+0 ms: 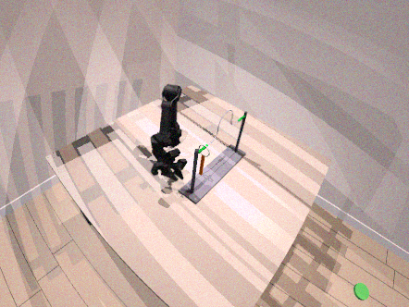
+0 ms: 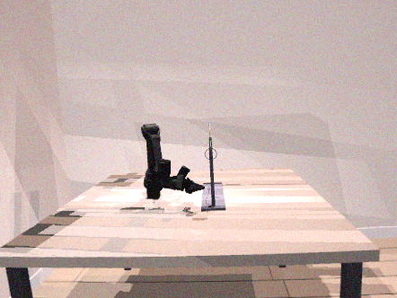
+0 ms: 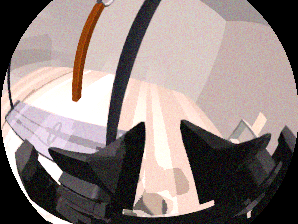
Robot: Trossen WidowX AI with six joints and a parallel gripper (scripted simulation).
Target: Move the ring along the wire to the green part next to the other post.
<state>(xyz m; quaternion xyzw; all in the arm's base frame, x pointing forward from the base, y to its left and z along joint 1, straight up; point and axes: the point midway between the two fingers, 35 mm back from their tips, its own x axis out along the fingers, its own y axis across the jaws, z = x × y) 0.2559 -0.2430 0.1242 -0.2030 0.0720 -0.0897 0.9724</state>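
Note:
The ring (image 1: 209, 153) (image 2: 216, 154) hangs on the green wire part (image 1: 203, 149) beside the near post (image 1: 194, 172) (image 2: 212, 179) (image 3: 121, 80). Its orange handle (image 1: 202, 165) (image 3: 81, 60) hangs straight down; in the exterior view the post hides it. The thin grey wire (image 1: 218, 126) arches to the other green part (image 1: 241, 118) at the far post (image 1: 240, 135). My gripper (image 1: 184, 169) (image 2: 203, 187) (image 3: 162, 124) is open and empty, low over the table on the arm's side of the near post. It is apart from the handle, which shows left of the fingers in the wrist view.
The grey base plate (image 1: 222, 173) (image 2: 218, 197) (image 3: 55, 131) carries both posts. The near post stands between the handle and the fingers' line in the wrist view. The wooden table (image 1: 176, 250) (image 2: 135, 240) lies below. A green disc (image 1: 361, 291) is on the floor.

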